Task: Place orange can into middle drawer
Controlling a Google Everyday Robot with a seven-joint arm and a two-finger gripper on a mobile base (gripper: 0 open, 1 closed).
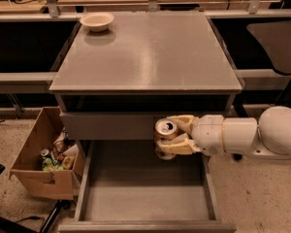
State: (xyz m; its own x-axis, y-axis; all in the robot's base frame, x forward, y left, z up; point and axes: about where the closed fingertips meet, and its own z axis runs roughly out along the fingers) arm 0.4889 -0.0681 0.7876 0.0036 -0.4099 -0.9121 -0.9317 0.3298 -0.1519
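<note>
Hand (173,134) pinching orange can (165,128) upright, over rear right of open middle drawer (145,198), just in front of upper drawer front (111,126); risks: release while high, can likely topples, rolls; drift backward, can knocks that front, slips.

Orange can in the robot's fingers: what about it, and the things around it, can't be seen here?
Camera view:
- orange can body: mostly covered by the gripper, whose fingers are shut on it over the middle drawer.
- Gap between can and drawer floor: cannot judge from one view.
- Drawer front: cut by the bottom edge.
- cardboard box contents: too small to name.
</note>
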